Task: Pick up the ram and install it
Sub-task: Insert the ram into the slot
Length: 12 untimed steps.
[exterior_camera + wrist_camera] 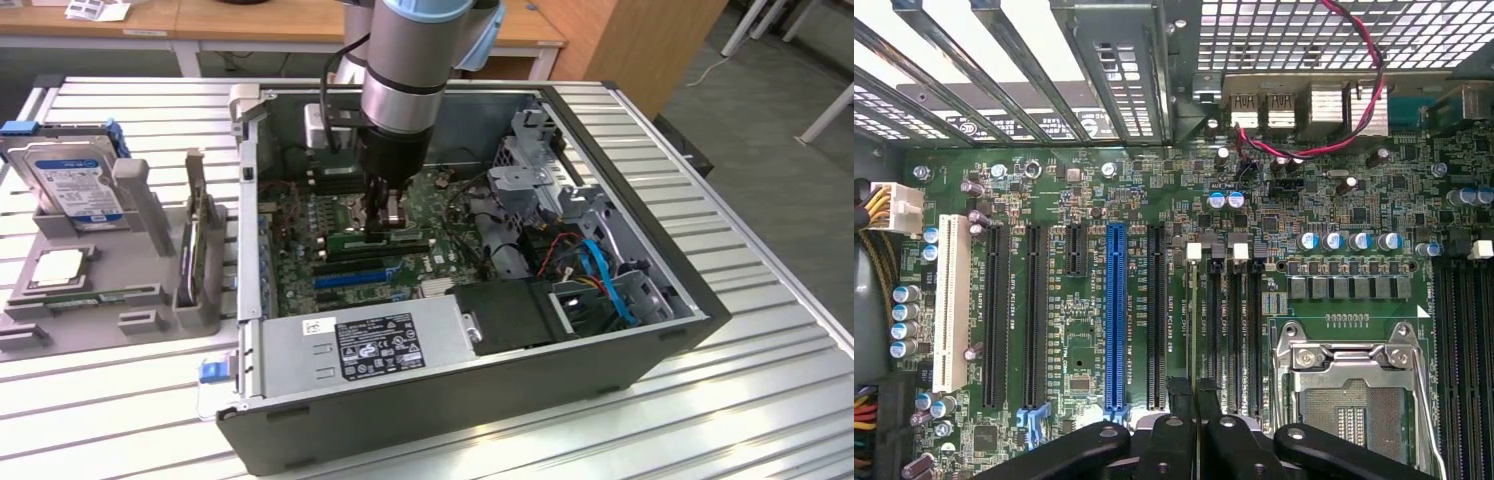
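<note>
The ram [378, 239] is a thin green stick lying along the black memory slots [1236, 330] of the motherboard [300, 235] inside the open computer case [467, 420]. My gripper [391, 218] reaches straight down into the case and is shut on the ram's upper edge. In the wrist view the ram [1194, 320] appears edge-on as a pale line over the slot nearest the blue expansion slot [1116, 310]. It runs from a white latch down to my black fingertips [1179, 392]. Whether it is fully seated I cannot tell.
The CPU socket [1349, 390] lies beside the memory slots. The power supply [367, 345], drive cage [534, 170] and blue cables [607, 275] crowd the case. On the exterior view's left, a grey fixture [147, 300] holds a hard drive [74, 185] and a processor [60, 268].
</note>
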### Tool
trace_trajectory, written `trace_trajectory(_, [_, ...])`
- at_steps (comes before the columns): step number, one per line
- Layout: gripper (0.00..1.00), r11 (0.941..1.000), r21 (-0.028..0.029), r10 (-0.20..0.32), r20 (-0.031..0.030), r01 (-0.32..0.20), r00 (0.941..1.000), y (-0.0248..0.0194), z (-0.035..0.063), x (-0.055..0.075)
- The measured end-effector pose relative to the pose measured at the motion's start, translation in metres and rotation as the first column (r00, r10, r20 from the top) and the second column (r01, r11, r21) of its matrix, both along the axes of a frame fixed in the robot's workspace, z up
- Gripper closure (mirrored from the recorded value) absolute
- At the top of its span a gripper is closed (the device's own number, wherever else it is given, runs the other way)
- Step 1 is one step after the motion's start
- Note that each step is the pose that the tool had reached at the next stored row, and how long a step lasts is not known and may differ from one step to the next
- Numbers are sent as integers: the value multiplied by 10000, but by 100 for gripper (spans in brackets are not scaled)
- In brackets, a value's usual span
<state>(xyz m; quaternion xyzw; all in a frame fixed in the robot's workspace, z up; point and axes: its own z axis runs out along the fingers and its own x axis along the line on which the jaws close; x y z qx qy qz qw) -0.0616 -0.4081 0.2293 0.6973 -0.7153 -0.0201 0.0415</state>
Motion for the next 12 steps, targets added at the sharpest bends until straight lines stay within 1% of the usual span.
trace_trajectory(12, [88,10000,0,76,0,-76,10000,0,-1,0])
